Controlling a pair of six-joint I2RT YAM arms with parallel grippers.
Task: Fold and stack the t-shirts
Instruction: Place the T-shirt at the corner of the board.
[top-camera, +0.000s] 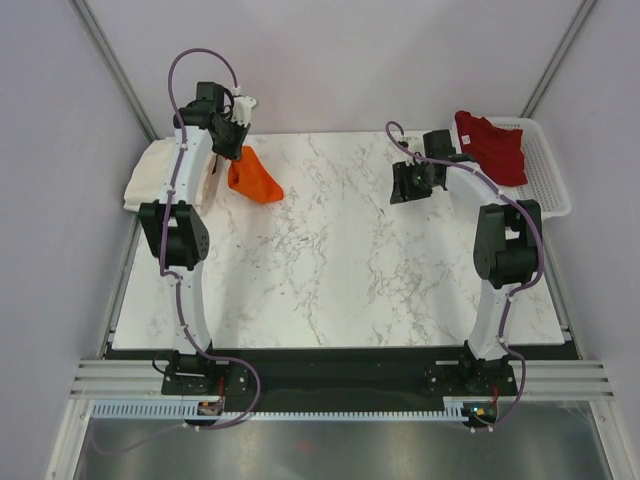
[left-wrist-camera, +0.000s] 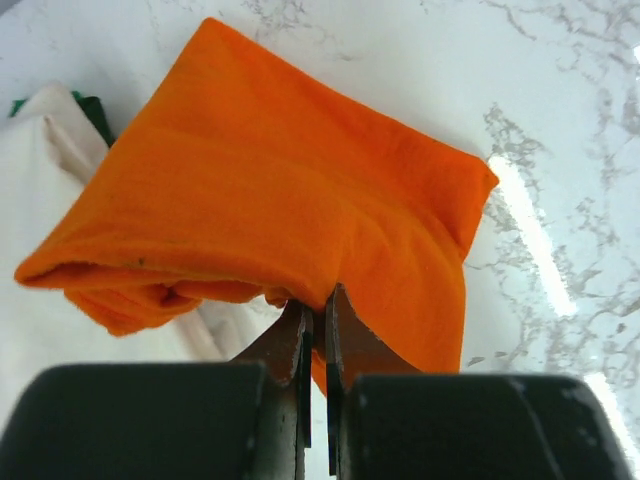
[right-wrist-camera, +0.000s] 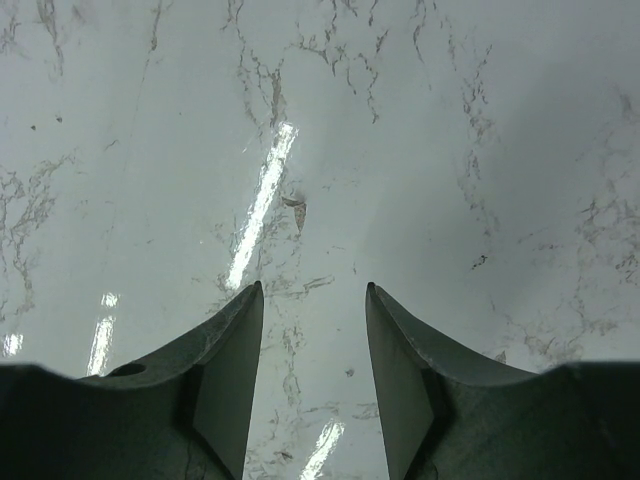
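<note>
- Progress: the orange t-shirt (left-wrist-camera: 270, 210), gathered into a compact packet of several layers, hangs from the left gripper (left-wrist-camera: 318, 300), whose fingers are pinched tight on 1 edge of the cloth.
- Location: the packet is over the far-left part of the table (top-camera: 350, 260), just beside the cream-white t-shirt (top-camera: 155, 180), which lies fairly flat at the left edge and overhangs it. Whether the packet's lower end touches the marble cannot be told.
- Remaining work: the dark red t-shirt (top-camera: 492, 145) lies crumpled in the white mesh basket (top-camera: 552, 175) at the far right and is judged unfolded. Of at least 4 shirts, 2 appear laid down, 1 is in hand and 1 is not yet begun, so the task looks roughly half done.
- Right gripper (right-wrist-camera: 312, 300): the fingers are parted about halfway and hold nothing, above bare marble near the basket.
- Room: the centre and near half of the table show bare marble, ample for spreading a shirt. The left edge under the cream cloth and the basket rim are the tight margins.
</note>
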